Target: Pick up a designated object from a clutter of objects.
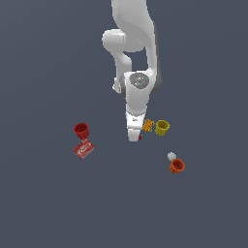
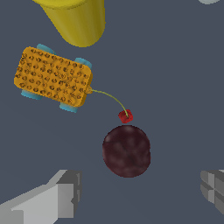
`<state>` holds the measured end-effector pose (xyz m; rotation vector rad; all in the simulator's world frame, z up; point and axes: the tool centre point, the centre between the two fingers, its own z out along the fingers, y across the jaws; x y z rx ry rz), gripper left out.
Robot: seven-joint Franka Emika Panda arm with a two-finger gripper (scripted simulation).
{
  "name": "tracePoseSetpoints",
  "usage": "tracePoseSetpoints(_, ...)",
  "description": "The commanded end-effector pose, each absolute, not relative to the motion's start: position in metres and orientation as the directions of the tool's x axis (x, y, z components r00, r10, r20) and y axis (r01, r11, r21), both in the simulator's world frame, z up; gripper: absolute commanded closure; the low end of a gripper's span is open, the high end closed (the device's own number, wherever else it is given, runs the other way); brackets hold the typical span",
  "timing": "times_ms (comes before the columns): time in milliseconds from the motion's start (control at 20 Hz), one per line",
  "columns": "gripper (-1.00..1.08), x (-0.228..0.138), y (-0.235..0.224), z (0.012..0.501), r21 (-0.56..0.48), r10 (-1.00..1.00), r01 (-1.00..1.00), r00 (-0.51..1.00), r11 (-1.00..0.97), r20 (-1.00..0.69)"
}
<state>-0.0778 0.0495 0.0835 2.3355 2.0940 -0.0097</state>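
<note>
The white arm hangs over the clutter, its gripper spread wide, fingers either side and clear of the dark maroon lump. Beyond it lie the orange patterned box, then the yellow cup, the box's thin cord ending at a tiny red speck just beside the lump.

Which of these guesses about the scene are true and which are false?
1. The gripper holds the dark maroon lump. False: its fingers stand apart on either side, not touching it.
2. A thin cord joins the orange patterned box to a small red piece. True.
3. The yellow cup lies beside the orange patterned box. True.
4. The red cup sits against the orange cup. False: they are far apart, on opposite sides of the arm.
5. The whitish ball lies by the orange cup. True.
</note>
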Motion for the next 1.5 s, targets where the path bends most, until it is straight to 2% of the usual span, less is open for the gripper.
tracePoseSetpoints(0,-0.92,-0.080,0.051,0.081,0.000,0.997,0.997,0.079,-0.079,-0.003)
tracePoseSetpoints(500,-0.92,-0.082,0.053,0.075,-0.001,0.998,0.998,0.063,-0.063,-0.001)
tracePoseSetpoints(1300,-0.92,-0.083,0.053,0.028,-0.001,0.998,0.998,0.058,-0.058,-0.001)
tracePoseSetpoints(1350,1.08,-0.083,0.053,0.028,-0.001,0.998,0.998,0.058,-0.058,-0.001)
tracePoseSetpoints(1450,1.08,-0.083,0.053,0.028,-0.001,0.998,0.998,0.058,-0.058,-0.001)
